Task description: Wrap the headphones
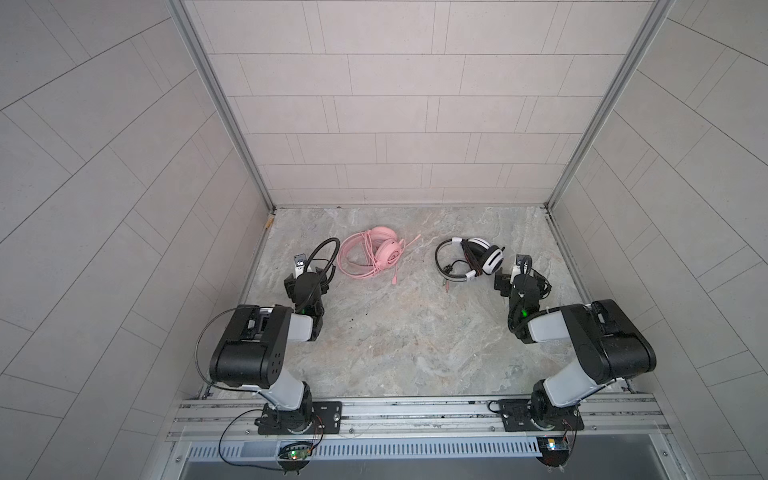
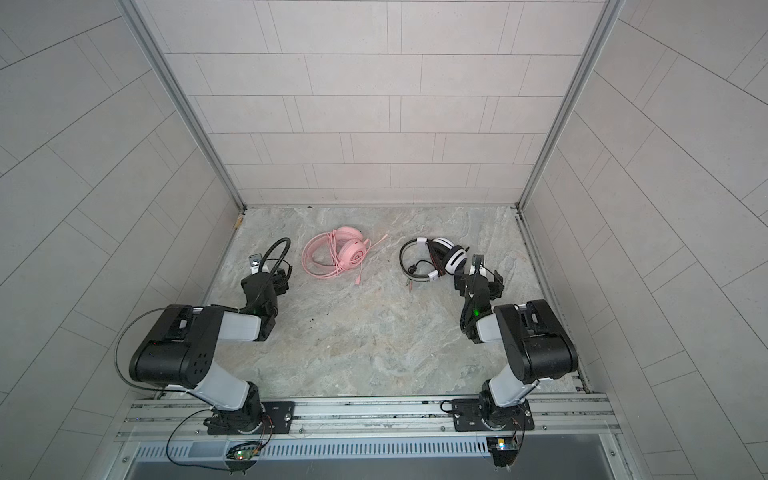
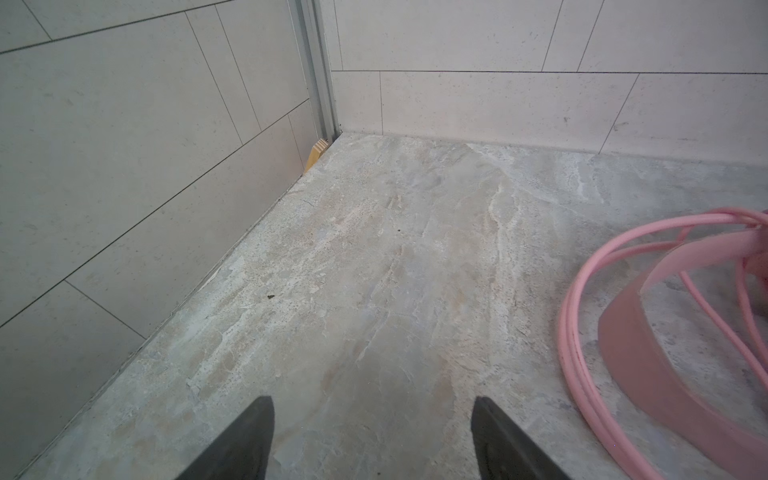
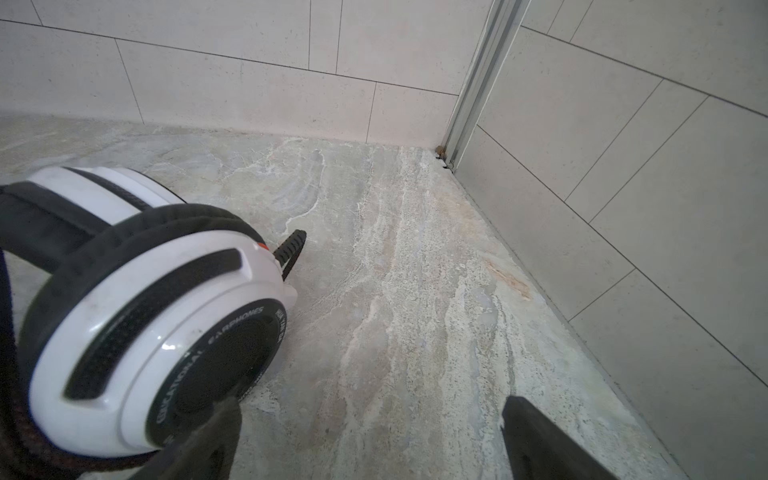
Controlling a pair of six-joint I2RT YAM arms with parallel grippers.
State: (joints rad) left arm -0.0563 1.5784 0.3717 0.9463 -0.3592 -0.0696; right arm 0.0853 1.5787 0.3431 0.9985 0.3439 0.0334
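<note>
Both headsets are lying on the marbled grey tabletop (image 1: 395, 340), toward the far wall and well apart from each other.

The pink headset (image 1: 376, 253) is sitting left of centre in both top views. Its pink cable (image 3: 571, 316) is looping in several strands round the band & ear cups. The pink plug end (image 1: 394, 279) is trailing toward the arms' side, w/ the pink boom mic (image 1: 413, 240) sticking out to the right.

The white-and-black headset (image 1: 473, 259) is lying right of centre. Its dark cable (image 1: 468, 254) is bunching across the band btwn the cups, and the dark plug ends (image 1: 446, 286) are trailing off on the near side.

The left gripper (image 3: 374, 405) is sitting just left of the pink headset, pointing at the far-left corner. Its fingers are standing apart w/ only bare tabletop btwn them, holding nothing. In the wrist cam the pink headband (image 3: 631, 353) & cable loops are lying just beside it, apart from the fingers.

The right gripper (image 4: 372, 405) is sitting right next to the white ear cup (image 4: 137, 332). Its fingers are spreading wide w/ nothing btwn them. One finger (image 4: 216, 436) is overlapping the cup's edge in the wrist cam; can't tell if it's touching. A short ribbed black stub (image 4: 291, 249) is poking out from the cup.

A small wooden wedge (image 3: 318, 153) is sitting in the far-left corner.
</note>
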